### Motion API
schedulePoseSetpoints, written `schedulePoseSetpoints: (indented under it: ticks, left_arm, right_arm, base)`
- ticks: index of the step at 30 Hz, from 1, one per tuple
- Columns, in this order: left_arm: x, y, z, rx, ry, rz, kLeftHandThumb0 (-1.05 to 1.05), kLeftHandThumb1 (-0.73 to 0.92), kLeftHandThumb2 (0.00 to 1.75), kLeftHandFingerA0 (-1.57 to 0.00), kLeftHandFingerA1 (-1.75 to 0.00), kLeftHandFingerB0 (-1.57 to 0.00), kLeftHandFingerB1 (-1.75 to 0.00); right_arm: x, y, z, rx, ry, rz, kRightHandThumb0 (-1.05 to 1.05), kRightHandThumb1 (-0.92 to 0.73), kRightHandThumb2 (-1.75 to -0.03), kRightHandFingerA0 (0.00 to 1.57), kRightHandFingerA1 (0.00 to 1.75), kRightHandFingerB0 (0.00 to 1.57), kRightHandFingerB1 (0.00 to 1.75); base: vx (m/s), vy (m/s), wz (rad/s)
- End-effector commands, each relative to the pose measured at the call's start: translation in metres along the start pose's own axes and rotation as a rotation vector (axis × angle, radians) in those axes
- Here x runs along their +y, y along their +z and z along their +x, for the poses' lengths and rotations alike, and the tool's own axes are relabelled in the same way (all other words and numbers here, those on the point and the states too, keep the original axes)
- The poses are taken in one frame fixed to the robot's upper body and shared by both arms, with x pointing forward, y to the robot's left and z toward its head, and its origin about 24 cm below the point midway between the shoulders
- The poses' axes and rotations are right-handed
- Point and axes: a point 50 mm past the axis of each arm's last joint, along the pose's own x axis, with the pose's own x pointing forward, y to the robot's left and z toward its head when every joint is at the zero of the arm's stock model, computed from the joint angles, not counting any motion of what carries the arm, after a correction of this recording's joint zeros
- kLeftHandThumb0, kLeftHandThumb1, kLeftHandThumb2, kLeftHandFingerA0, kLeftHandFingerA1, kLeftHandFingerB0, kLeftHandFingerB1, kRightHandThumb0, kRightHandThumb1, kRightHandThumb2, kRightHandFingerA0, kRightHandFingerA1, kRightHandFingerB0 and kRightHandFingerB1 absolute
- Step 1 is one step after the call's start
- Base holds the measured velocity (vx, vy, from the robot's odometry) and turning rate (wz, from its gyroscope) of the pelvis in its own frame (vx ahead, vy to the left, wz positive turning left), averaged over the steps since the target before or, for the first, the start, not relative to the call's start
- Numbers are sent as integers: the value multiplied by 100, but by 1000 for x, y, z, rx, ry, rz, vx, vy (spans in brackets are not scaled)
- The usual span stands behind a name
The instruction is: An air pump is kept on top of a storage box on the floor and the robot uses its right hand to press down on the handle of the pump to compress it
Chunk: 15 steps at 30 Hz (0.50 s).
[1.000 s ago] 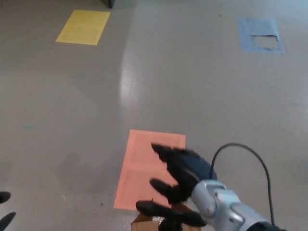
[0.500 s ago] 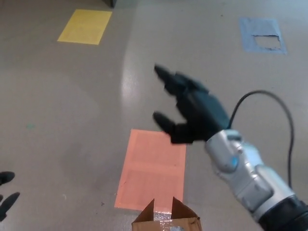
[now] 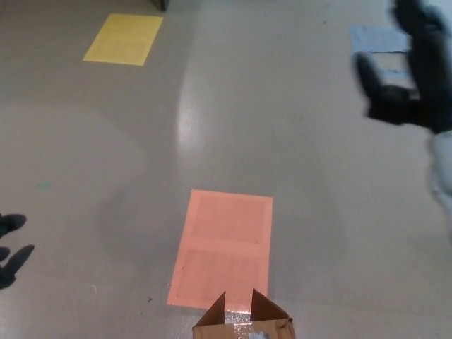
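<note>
The right hand [image 3: 413, 67] is now high up at the top right corner of the head view. Half a second ago it was near the middle, above the orange patch [image 3: 222, 247]. One second ago it was low, right over the box [image 3: 244, 321]. So it has gone up and out to the side, away from the box. It looks blurry. Its fingers [image 3: 374, 78] are spread apart and it holds nothing. Part of it is cut off by the picture edge. A bit of the grey arm [image 3: 443, 176] shows below it at the right edge.

The box sits at the very bottom of the picture, in the middle. Only its top shows: two brown flaps standing up and a bit of something shiny between them. I cannot tell if that shiny bit is the pump. The box is in the same place as half a second ago. Nothing touches it.

The left hand [image 3: 13, 244] peeks in at the left edge, low down. Only dark fingertips show, held a little apart. It is a little higher than it was before.

On the grey floor [image 3: 282, 141] there is a yellow patch [image 3: 123, 39] at the top left. A blue patch [image 3: 381, 42] lies at the top right, partly behind the right hand. The patches have not moved.
</note>
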Motion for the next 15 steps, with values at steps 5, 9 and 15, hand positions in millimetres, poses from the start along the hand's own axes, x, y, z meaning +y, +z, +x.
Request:
schedulePoseSetpoints:
  ticks: [5, 9, 15]
  left_arm:
    - [29, 1, 0, 59, 70, -11, -60, 86, 66, -26, -32, -19, -28]
    - [34, 5, 1, 51, 81, -5, -59, 86, 65, -28, -33, -20, -28]
    - [30, 5, 2, 61, 62, 17, -56, 85, 65, -27, -32, -23, -29]
  right_arm:
    - [-1, -124, -42, 503, -55, 56, -33, -59, -110, 0, 48, 0, 47]
    - [15, -143, -61, 650, 58, 28, -67, -67, -96, 4, 40, 2, 36]
    - [35, -166, -103, 855, 182, 44, -69, -68, -99, 4, 40, 3, 34]
  base:
    - [0, 0, 0]
    - [0, 0, 0]
    - [0, 0, 0]
